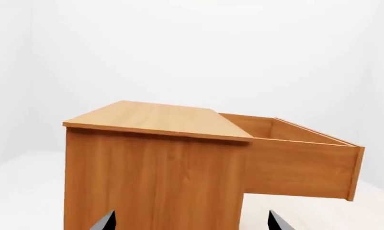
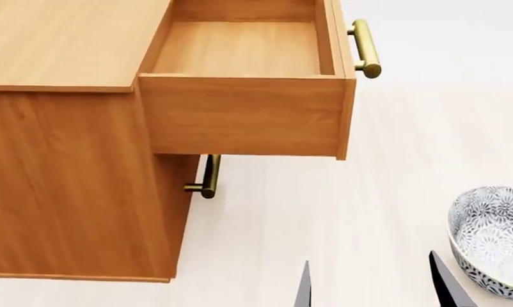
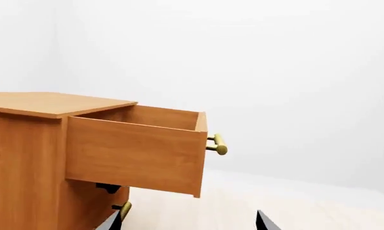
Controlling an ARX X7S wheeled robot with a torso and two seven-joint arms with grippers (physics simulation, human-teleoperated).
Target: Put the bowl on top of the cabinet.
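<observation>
The bowl, white with a dense dark floral pattern, sits on the pale floor at the head view's lower right, partly cut off by the frame edge. The orange-brown cabinet fills that view's left, and its flat top is bare. My right gripper is open just left of the bowl, with only its dark fingertips showing and floor between them. In the right wrist view the right gripper faces the cabinet. My left gripper is open and empty, facing the cabinet's side panel.
The cabinet's top drawer is pulled out and empty, jutting over the floor with a brass bar handle at its front. A lower drawer's handle sits beneath it. Pale floor lies between the cabinet and the bowl.
</observation>
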